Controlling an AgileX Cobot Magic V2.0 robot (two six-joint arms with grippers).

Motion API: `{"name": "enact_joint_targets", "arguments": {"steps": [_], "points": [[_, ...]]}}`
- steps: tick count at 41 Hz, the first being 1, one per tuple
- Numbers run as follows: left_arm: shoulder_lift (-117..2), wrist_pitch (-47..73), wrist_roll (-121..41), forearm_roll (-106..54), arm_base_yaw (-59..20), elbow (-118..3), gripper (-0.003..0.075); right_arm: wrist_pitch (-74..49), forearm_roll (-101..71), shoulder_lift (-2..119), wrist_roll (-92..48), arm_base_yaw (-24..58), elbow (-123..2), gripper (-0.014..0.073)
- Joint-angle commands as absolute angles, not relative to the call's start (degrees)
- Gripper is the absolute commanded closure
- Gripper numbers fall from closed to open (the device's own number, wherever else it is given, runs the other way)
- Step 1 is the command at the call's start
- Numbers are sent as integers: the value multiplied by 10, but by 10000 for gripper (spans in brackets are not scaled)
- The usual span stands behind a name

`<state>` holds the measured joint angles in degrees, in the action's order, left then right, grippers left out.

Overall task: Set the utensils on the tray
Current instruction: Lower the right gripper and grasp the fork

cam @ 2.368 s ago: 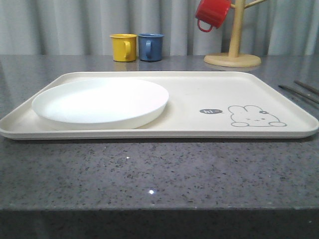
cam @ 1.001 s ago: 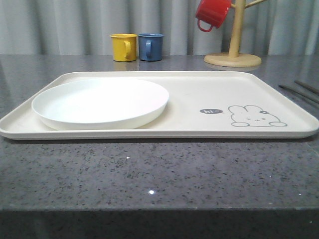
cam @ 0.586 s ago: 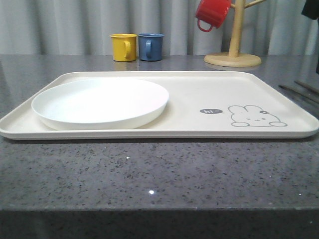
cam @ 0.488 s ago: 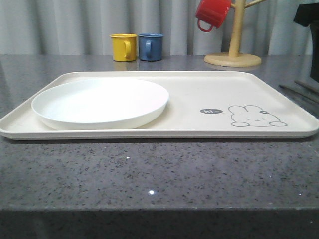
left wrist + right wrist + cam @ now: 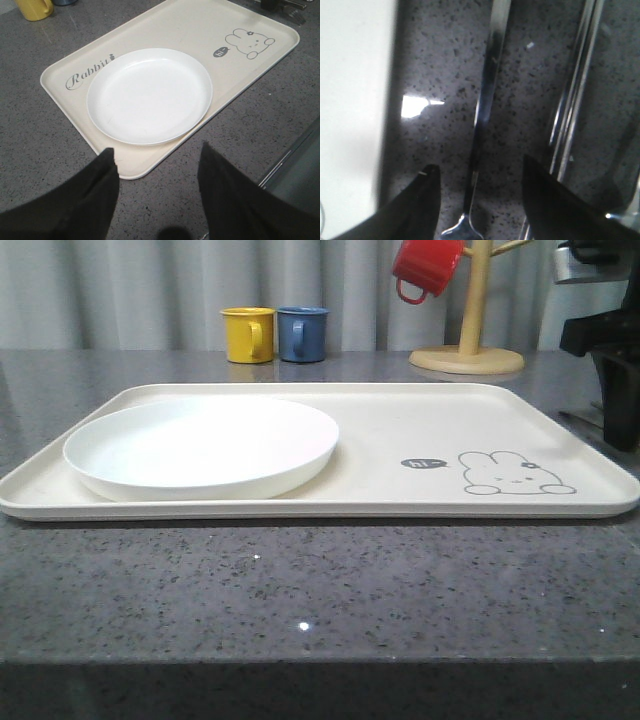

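Front view: right arm [image 5: 610,350] hung at table's right edge, beside tray [image 5: 400,430], which held plate [image 5: 205,445]. L wrist view: left gripper [image 5: 157,165], jaws spread, hovered off tray's near rim. R wrist view: right gripper [image 5: 480,175], jaws spread, straddled fork [image 5: 482,125] on countertop [image 5: 440,65], chopsticks [image 5: 575,95] alongside.

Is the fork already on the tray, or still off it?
Off it. The fork lies flat on the grey countertop beside the tray, between the right gripper's open jaws.
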<state>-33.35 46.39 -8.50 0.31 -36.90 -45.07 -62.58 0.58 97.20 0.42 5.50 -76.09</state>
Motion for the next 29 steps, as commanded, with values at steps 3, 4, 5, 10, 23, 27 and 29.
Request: {"name": "enact_joint_targets", "arguments": {"steps": [3,4,5,10,23,27,29], "points": [[-335,422,-81,0,-372,-465,363,-614,10,959,0,56,-781,203],[-335,422,-81,0,-372,-465,363,-613,10,960,0,56,-781,221],[-335,422,-81,0,-372,-465,363,-612,10,960,0,56,-781,237],[-335,422,-81,0,-372,-465,363,-609,6,960,0,56,-781,355],[-335,422,-81,0,-372,-465,363,-608,-9,960,0,56,-781,546],[-335,422,-81,0,-372,-465,363,-608,-9,960,0,56,-781,545],[-335,422,-81,0,-372,-465,363,-608,-9,960,0,56,-781,545]]}}
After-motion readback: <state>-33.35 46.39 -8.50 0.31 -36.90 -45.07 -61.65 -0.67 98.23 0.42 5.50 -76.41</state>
